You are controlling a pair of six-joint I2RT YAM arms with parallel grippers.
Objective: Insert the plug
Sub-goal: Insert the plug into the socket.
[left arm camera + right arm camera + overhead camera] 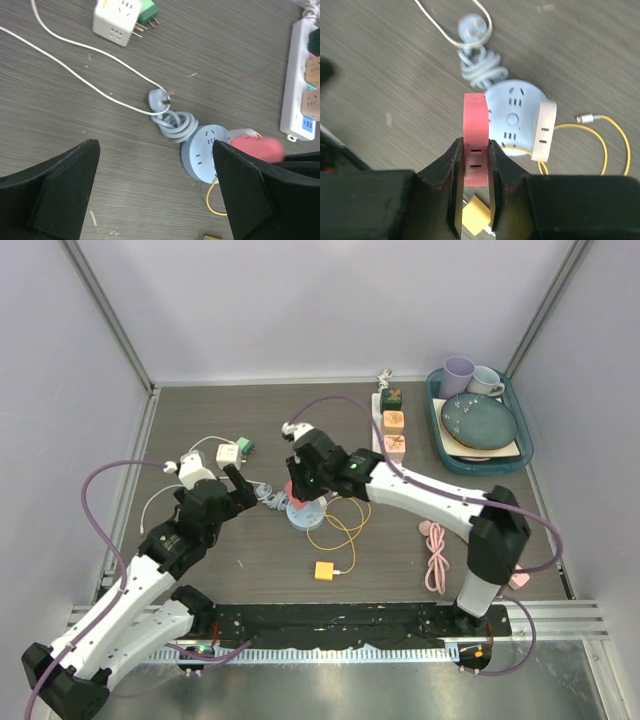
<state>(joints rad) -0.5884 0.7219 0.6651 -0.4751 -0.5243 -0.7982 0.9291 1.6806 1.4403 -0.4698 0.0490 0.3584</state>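
My right gripper (475, 155) is shut on a red plug (475, 135), holding it edge-on just above the left side of a round blue socket (512, 112). A white adapter (543, 131) stands on the socket's right side. In the top view the red plug (297, 496) hangs over the socket (305, 515) at the table's middle. My left gripper (156, 150) is open with nothing between its fingers, just left of the socket (202, 152). The socket's own blue plug (161, 98) and coiled cord lie beside it.
A white power strip (390, 425) with several adapters lies at the back right, beside a teal tray (520, 450) of dishes. A white cube adapter (227, 452) and a green plug (245, 446) sit at the back left. A yellow charger (324, 570) and a pink cable (436, 555) lie nearer.
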